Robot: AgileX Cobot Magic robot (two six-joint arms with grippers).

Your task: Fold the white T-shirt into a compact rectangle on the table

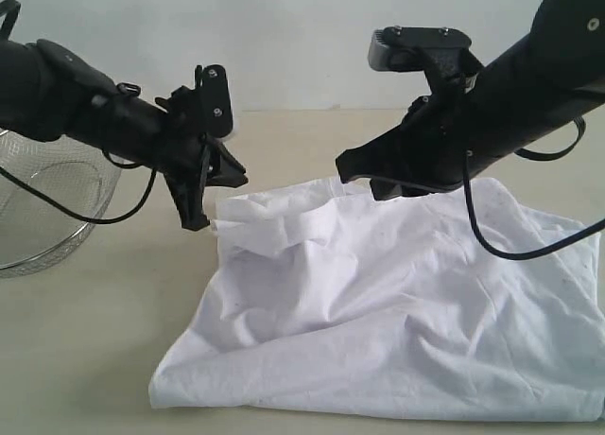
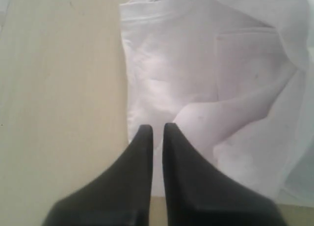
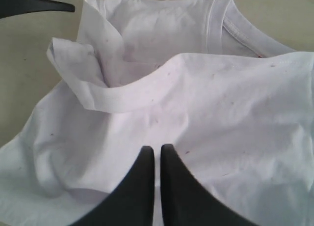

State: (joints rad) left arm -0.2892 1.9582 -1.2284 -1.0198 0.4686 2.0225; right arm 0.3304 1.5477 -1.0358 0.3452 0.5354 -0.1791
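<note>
- The shirt [image 1: 378, 303] lies rumpled on the tabletop [image 1: 85, 350], spreading from the middle to the right edge and the near edge.
- Its collar [image 3: 230, 24] is uncovered, and a loose flap [image 3: 78, 69] curls up beside it.
- The left fingers [image 2: 142, 157] are pressed together with only a thin slit between them. Their tips are over the shirt's far left edge; I cannot tell whether they nip any cloth.
- The right fingers [image 3: 144, 177] are pressed together too, hanging over the middle of the shirt.
- A wire basket [image 1: 38, 208] stands at the left, apart from the shirt.
</note>
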